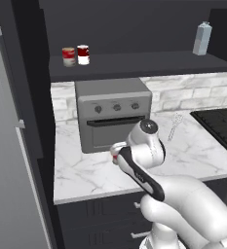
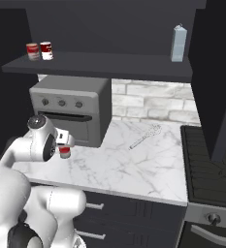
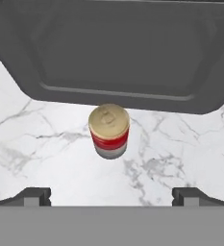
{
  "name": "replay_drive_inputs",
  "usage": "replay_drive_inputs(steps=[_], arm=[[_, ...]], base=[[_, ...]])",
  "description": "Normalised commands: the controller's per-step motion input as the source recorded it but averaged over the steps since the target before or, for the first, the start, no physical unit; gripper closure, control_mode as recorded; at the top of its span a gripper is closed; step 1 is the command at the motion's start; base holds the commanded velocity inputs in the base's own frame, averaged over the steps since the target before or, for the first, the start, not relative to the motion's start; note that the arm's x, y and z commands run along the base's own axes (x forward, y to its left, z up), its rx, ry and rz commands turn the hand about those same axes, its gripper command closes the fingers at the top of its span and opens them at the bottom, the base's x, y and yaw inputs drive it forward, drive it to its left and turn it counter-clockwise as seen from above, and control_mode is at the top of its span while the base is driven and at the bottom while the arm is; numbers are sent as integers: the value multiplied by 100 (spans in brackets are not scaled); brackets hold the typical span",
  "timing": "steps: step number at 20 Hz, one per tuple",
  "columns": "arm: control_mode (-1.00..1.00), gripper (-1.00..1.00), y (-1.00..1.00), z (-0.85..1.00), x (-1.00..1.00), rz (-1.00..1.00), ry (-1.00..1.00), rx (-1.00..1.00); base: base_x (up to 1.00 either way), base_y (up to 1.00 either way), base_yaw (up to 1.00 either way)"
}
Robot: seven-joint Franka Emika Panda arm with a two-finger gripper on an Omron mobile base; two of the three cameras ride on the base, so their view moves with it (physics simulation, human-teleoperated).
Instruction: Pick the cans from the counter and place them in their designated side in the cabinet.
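The dark cabinet (image 1: 134, 65) spans the wall, its long shelf already carrying two cans (image 1: 76, 55) at the left end and a pale carton (image 1: 202, 39) far to the right, so tins evidently belong on the left side. Below, the marble counter (image 1: 193, 155) bears a grey toaster oven (image 1: 113, 114) and a whisk (image 2: 146, 136). A third can (image 3: 109, 130), red-banded, stands upright just in front of the oven. The gripper (image 3: 111, 196) hovers above and short of it, fingers spread wide and empty, lined up, I'd say, to move in and grasp.
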Motion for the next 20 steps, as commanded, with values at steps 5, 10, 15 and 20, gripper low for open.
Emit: replay_drive_inputs(steps=[5, 10, 15, 20], arm=[[-100, -100, 8, -16, 16, 0, 3, 0], [-100, -100, 6, -17, 17, 0, 2, 0], [-100, -100, 5, -16, 19, 0, 1, 0], [-100, -100, 1, -14, 18, 0, 0, 0]], base=[[0, 0, 0], [0, 0, 0], [0, 0, 0], [0, 0, 0]])
